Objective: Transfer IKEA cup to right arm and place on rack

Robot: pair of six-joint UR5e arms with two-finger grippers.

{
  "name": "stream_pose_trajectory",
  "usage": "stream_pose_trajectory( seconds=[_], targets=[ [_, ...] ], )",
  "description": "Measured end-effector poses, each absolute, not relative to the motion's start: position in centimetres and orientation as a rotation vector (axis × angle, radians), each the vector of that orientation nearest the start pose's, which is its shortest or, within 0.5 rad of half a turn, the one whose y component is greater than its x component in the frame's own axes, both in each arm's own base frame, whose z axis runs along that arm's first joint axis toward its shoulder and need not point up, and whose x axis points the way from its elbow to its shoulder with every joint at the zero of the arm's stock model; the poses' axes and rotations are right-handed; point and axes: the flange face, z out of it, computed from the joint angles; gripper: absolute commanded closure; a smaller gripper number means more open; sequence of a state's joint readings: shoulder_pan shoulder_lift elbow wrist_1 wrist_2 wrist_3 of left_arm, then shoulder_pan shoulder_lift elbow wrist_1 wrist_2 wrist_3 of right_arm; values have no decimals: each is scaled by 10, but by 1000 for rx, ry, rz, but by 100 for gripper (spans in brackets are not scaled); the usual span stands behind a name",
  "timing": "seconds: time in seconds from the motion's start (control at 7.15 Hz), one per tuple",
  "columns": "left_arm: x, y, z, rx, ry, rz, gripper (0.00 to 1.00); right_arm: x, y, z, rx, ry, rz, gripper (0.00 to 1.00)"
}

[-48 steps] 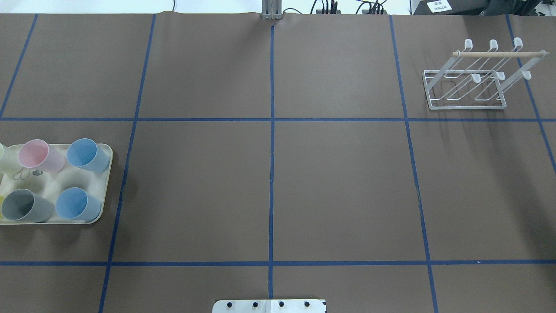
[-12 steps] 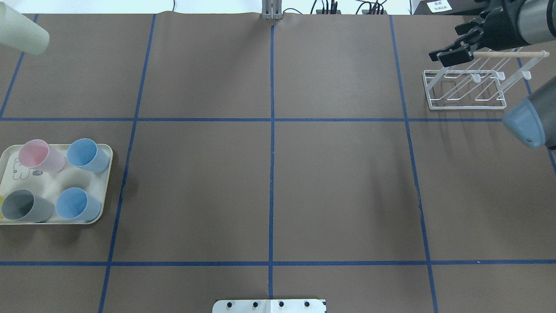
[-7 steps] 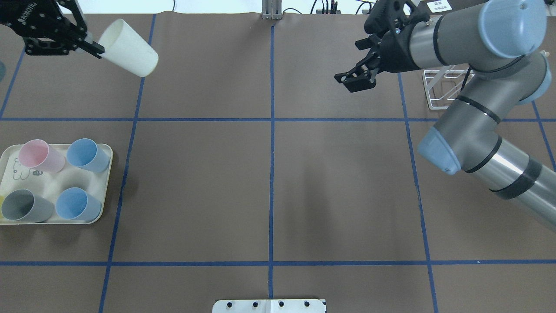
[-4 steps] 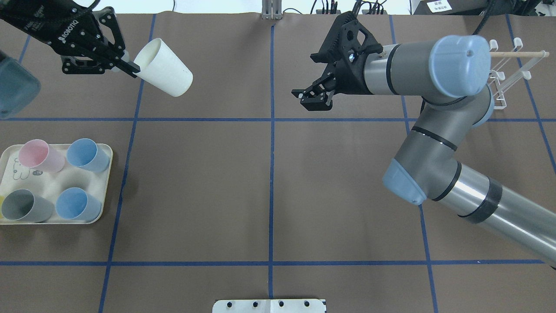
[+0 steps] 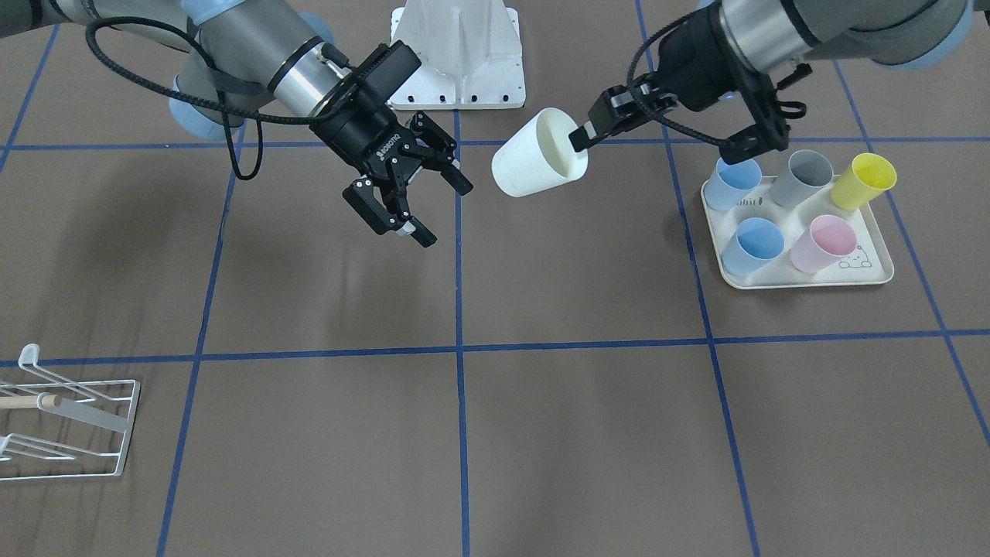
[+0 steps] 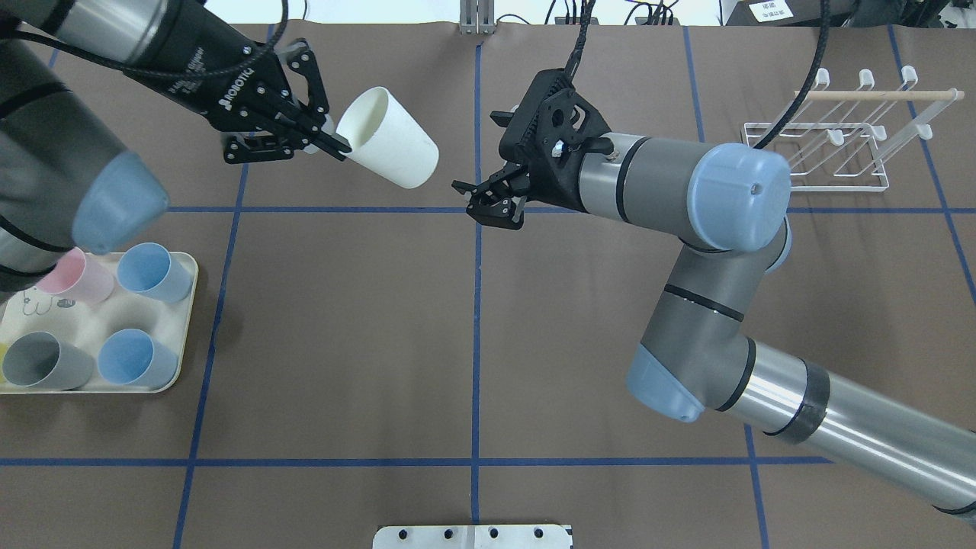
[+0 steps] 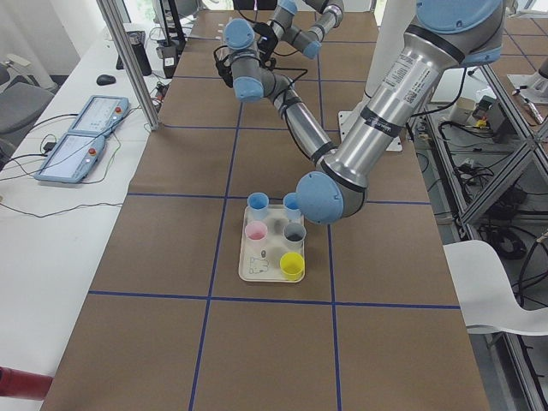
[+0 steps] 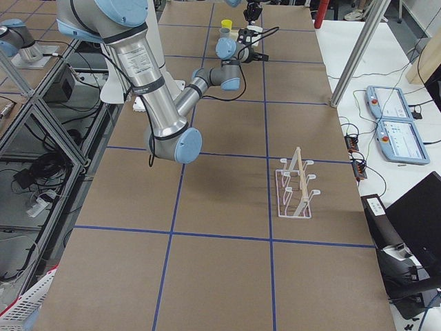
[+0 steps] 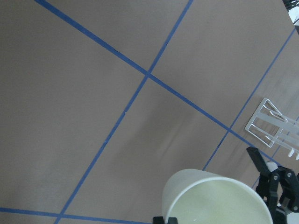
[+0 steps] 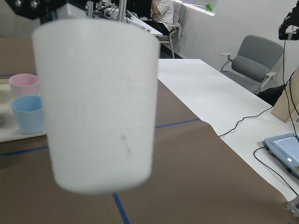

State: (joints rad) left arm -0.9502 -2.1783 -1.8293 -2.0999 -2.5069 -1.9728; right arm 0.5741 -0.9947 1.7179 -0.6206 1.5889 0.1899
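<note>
Both arms have swung in toward the table's centre line, bringing the cup close to the waiting claw.

Near left, a tray (image 6: pixel 107 313) holds spare cups. Farther out, in mid-air, the left gripper (image 6: pixel 335 145) pinches the rim of the white IKEA cup (image 6: pixel 389 149). The cup lies tilted, long axis running left to right, base aimed at the right gripper (image 6: pixel 488 207). That claw sits just right of the base, apart from it, spread wide and empty. The right arm (image 6: pixel 663 175) reaches in from the right, elbow bent. Far right stands the rack (image 6: pixel 820 152).
</note>
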Motion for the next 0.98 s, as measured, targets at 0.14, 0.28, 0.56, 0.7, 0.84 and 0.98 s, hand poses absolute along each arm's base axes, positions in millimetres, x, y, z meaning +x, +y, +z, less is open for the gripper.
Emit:
stream_pose_trajectory(
  seconds=[0.14, 0.28, 0.56, 0.7, 0.84, 0.98],
  targets=[
    [299, -494, 118, -386, 1446, -473, 100, -450, -435, 146, 1439, -980, -604, 1],
    [302, -493, 115, -382, 1454, -484, 100, -453, -428, 145, 1459, -995, -597, 1],
    [304, -493, 114, -381, 1457, -489, 100, -453, -423, 142, 1476, -1011, -593, 1],
    [305, -493, 113, -381, 1457, -489, 100, -452, -422, 139, 1484, -1016, -590, 1],
    [305, -494, 114, -382, 1456, -489, 100, -450, -421, 138, 1501, -1022, -584, 1],
    [306, -494, 114, -382, 1456, -489, 100, -448, -421, 137, 1526, -1022, -576, 1]
  ],
)
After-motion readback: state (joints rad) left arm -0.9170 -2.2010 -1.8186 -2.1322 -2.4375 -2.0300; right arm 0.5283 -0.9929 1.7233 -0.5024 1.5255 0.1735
